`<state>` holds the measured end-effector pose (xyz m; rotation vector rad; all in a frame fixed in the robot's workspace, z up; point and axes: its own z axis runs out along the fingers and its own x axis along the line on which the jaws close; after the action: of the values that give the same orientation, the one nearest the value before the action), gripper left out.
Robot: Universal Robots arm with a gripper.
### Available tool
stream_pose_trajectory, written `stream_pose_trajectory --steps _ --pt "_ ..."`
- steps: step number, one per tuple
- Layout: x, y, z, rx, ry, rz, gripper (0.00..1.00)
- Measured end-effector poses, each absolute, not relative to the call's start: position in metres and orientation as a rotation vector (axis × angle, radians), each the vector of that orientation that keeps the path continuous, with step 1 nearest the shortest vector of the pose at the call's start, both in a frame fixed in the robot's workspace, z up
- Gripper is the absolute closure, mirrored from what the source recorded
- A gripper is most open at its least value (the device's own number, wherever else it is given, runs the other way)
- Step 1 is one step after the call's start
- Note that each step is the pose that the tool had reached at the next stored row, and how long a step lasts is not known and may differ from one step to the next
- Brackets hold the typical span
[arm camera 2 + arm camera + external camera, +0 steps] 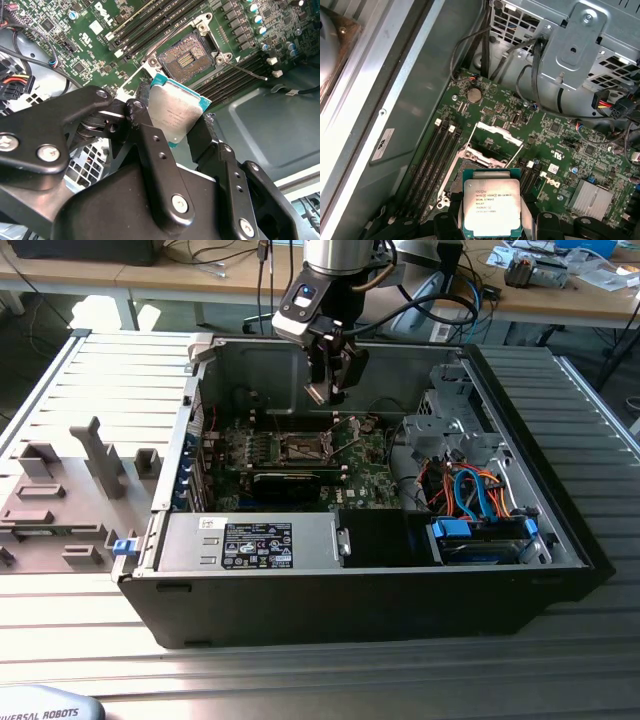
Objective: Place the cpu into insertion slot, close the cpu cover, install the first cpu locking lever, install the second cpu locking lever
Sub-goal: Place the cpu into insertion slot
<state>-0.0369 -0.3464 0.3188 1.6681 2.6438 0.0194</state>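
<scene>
The pincer (pixel 175 124) is gripping the cpu (pixel 176 111) by two opposite edges, silver-grey lid facing the wrist cameras, and its black fingers (pixel 145 131) are covering both gripped edges. The chip is hanging in the air above the motherboard (pixel 555 150), not yet touching it (its lid is carrying several lines of small print).

Directly below the pincer, the insertion slot (pixel 185 57) is lying uncovered with its contact field showing in the second wrist view; in the first wrist view the held chip is hiding most of it. Just beyond it, the cpu cover (pixel 496 131) is standing swung up on its hinge. A thin locking lever (pixel 245 70) is sticking out beside the socket, unlatched.

Farther below the pincer, memory slots (pixel 440 160) are flanking the socket. The open computer case (pixel 350 600) is lying on its side, a labelled sticker (pixel 255 545) showing on its power supply, while orange and blue cables (pixel 470 490) are crowding the drive bay.

The case is resting on a slatted metal desk (pixel 300 670), with grey fixtures (pixel 60 490) sitting well apart from the pincer. Far behind, wooden tables (pixel 200 282) are holding cables, cut off by the frame edge.
</scene>
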Motion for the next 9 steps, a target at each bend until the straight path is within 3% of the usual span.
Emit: stream_pose_trajectory --steps 9 --pt "-0.0369 -0.3463 0.3187 1.679 2.637 0.019 0.46"
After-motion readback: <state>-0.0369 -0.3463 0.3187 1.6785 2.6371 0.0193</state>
